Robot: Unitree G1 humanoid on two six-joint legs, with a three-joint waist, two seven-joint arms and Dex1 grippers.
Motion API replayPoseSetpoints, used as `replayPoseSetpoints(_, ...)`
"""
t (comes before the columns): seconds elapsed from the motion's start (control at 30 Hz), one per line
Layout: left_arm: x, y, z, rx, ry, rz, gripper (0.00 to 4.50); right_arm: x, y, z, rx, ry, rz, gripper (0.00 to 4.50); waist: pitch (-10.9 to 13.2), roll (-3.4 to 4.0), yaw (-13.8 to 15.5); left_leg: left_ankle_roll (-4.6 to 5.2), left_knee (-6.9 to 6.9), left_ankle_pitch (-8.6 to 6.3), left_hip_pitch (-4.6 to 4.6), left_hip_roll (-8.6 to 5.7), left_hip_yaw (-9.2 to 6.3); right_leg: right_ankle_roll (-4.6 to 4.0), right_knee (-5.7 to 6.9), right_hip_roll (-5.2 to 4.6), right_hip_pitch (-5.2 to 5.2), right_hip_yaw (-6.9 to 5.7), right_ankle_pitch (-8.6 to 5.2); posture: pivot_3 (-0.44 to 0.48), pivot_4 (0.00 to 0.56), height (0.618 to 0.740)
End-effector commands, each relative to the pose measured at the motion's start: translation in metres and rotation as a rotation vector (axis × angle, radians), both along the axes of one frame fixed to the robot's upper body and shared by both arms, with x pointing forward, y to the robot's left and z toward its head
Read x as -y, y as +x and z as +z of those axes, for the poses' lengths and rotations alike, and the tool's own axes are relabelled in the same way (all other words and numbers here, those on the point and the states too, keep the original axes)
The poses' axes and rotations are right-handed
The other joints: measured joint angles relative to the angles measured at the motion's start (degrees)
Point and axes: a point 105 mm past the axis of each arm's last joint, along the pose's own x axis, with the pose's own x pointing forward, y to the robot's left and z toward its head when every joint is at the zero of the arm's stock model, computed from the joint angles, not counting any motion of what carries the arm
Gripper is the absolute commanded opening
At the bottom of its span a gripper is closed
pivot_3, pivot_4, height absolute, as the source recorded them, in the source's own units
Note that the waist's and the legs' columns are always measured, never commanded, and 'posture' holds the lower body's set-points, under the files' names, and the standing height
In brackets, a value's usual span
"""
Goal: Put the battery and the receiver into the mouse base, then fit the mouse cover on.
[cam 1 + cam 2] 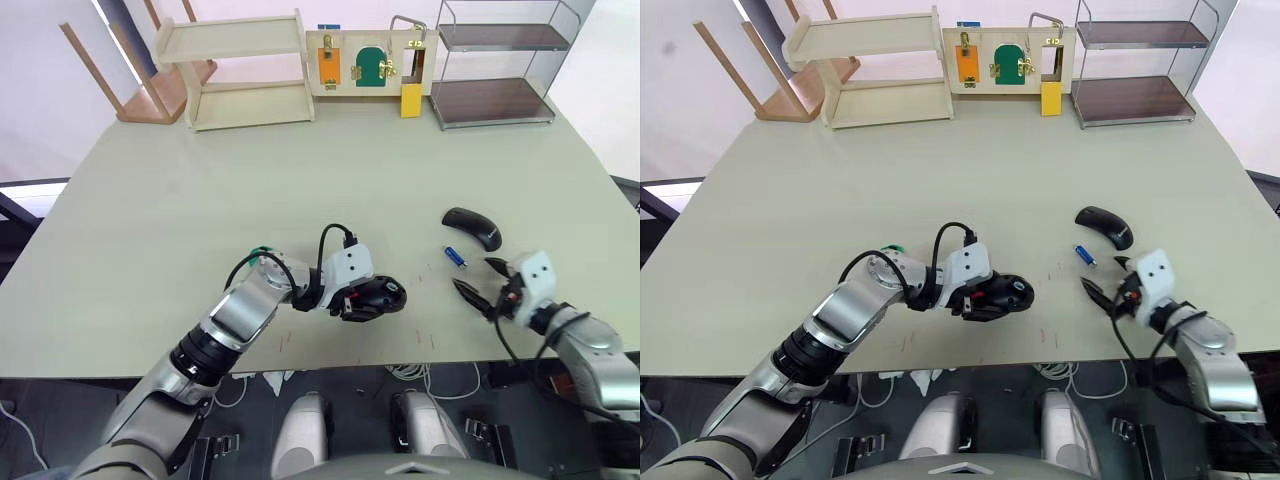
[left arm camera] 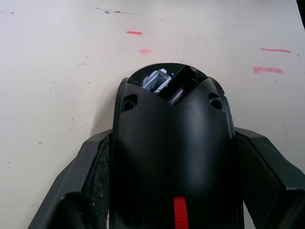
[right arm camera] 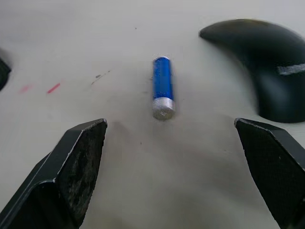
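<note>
— Closest to me is the mouse base: my left hand has it clamped between its two fingers, low on the worktop just in front of me.

— Is anything loaded into it yet?

— Not the battery. That lies loose on the worktop, blue with its silvery end turned toward my right hand. Through the left wrist camera I look into an open cavity at the far end of the base, with something pale and metallic inside, but I cannot tell whether that is the receiver or just a contact.

— And your right hand?

— Its fingers are spread wide apart, holding nothing, lined up on either side of the battery and a little short of it. From my head camera the battery sits at about two o'clock from the base, with my right hand at roughly three o'clock.

— The mouse cover?

— Off, resting on the worktop just beyond the battery, at about eleven o'clock from my right hand.

— So how far along?

— Early, I judge. The base is secured; the battery is not yet picked up, the receiver is unaccounted for, and the cover comes last.
</note>
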Motion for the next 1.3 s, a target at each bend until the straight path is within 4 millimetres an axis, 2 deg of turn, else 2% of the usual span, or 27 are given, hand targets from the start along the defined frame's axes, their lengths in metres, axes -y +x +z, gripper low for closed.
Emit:
replayPoseSetpoints(0.03, -0.002, -0.003, -0.008, -0.022, 0.035, 0.01, 3.02, -0.003, 0.005, 0.007, 0.038, -0.045, -0.013, 4.5, 0.0, 0.0, 0.0, 0.0, 0.0, 0.0, -0.03, 0.0, 0.01, 0.0, 0.0, -0.01, -0.02, 0.01, 0.0, 0.0, 0.15, 0.74)
replayPoseSetpoints(0.17, -0.001, -0.005, -0.01, -0.022, 0.041, 0.006, 3.02, -0.001, 0.008, 0.003, 0.017, -0.071, -0.037, 4.5, 0.0, -0.02, 0.0, 0.01, 0.0, -0.01, -0.05, -0.01, 0.04, -0.01, -0.04, -0.01, -0.02, 0.02, 0.0, 0.0, 0.15, 0.74)
replayPoseSetpoints(0.33, -0.001, -0.004, -0.009, -0.027, 0.035, 0.013, 3.02, 0.002, 0.012, 0.006, -0.027, -0.023, -0.079, 4.5, 0.0, -0.03, -0.1, 0.01, 0.14, -0.01, -0.02, 0.01, 0.02, 0.02, 0.09, 0.0, 0.0, 0.01, -0.01, 0.0, 0.15, 0.74)
replayPoseSetpoints(0.37, -0.001, -0.004, -0.009, -0.027, 0.037, 0.014, 3.02, 0.003, 0.011, 0.006, -0.033, -0.027, -0.08, 4.0, 0.0, -0.03, 0.0, 0.01, 0.15, -0.01, -0.03, 0.01, 0.02, 0.01, 0.1, 0.0, -0.01, 0.01, -0.01, 0.0, 0.15, 0.74)
replayPoseSetpoints(0.43, -0.002, -0.004, -0.01, -0.031, 0.037, 0.017, 3.02, 0.005, 0.009, 0.006, -0.04, -0.03, -0.085, 3.36, 0.0, -0.03, 0.0, 0.01, 0.15, -0.01, -0.04, 0.01, 0.02, 0.01, 0.1, -0.01, -0.01, 0.01, -0.01, 0.0, 0.15, 0.74)
replayPoseSetpoints(0.53, -0.003, -0.005, -0.01, -0.036, 0.034, 0.016, 3.02, 0.009, 0.007, 0.007, -0.039, -0.038, -0.095, 1.98, 0.0, -0.03, 0.0, 0.01, 0.15, -0.01, -0.05, 0.01, 0.02, 0.01, 0.1, -0.01, -0.01, 0.01, -0.01, 0.0, 0.15, 0.74)
replayPoseSetpoints(0.57, -0.003, -0.005, -0.01, -0.036, 0.034, 0.016, 3.02, 0.01, 0.007, 0.008, -0.036, -0.041, -0.097, 1.76, 0.0, -0.03, 0.0, 0.01, 0.15, -0.01, -0.05, 0.01, 0.01, 0.02, 0.1, -0.01, -0.01, 0.01, -0.02, 0.0, 0.15, 0.74)
replayPoseSetpoints(0.7, -0.005, -0.005, -0.011, -0.037, 0.038, 0.015, 3.02, 0.013, 0.005, 0.013, -0.018, -0.053, -0.091, 0.04, 0.0, -0.03, 0.0, 0.01, 0.15, -0.01, -0.05, 0.01, 0.02, 0.02, 0.09, -0.01, -0.01, 0.01, -0.02, 0.0, 0.15, 0.74)
replayPoseSetpoints(0.9, -0.004, -0.005, -0.013, -0.041, 0.044, 0.011, 3.02, 0.019, 0.012, 0.03, 0.048, -0.094, -0.128, 0.05, 0.0, -0.03, -0.1, 0.01, 0.14, -0.01, -0.06, 0.01, 0.01, 0.02, 0.09, -0.01, -0.02, 0.01, -0.02, 0.0, 0.15, 0.74)
replayPoseSetpoints(1.07, -0.003, -0.004, -0.013, -0.041, 0.04, 0.017, 3.02, -0.003, -0.001, 0.046, -0.002, -0.048, 0.016, 0.05, 0.0, -0.03, 0.0, 0.01, 0.14, -0.01, -0.08, 0.01, 0.01, 0.02, 0.1, -0.01, -0.04, 0.01, -0.02, 0.0, 0.15, 0.74)
replayPoseSetpoints(1.23, -0.002, -0.003, -0.012, -0.041, 0.041, 0.009, 3.02, -0.026, -0.031, 0.05, -0.182, -0.071, 0.229, 0.05, 0.0, -0.07, 0.0, 0.01, 0.15, -0.01, -0.1, 0.01, 0.01, 0.02, 0.08, -0.04, -0.04, 0.0, -0.02, 0.0, 0.15, 0.74)
replayPoseSetpoints(1.3, -0.002, -0.003, -0.012, -0.042, 0.043, 0.008, 3.02, -0.031, -0.036, 0.051, -0.228, -0.089, 0.267, 0.05, 0.0, -0.11, 0.0, 0.02, 0.15, -0.02, -0.1, 0.01, -0.01, 0.02, 0.07, -0.04, -0.04, -0.01, -0.02, 0.0, 0.15, 0.74)
